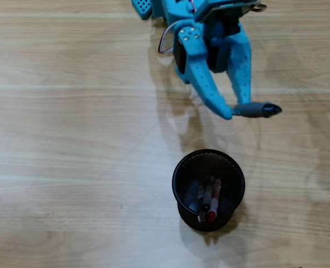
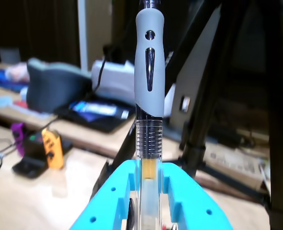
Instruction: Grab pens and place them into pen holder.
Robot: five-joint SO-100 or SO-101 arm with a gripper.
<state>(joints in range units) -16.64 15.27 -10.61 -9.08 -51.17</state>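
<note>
Blue gripper [image 2: 150,179] clamping grey-sleeved pen [image 2: 148,72], tripod [image 2: 206,96] behind, pen holder [image 1: 208,190] below

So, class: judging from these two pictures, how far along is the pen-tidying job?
Mostly done. Three pens already lie in the holder, a red one among them. The fourth, the pen with the grey sleeve, is pinched in the claw, held above the table just short of the holder. What is left: carry it over the rim and let go. No other pens show on the table.
</note>
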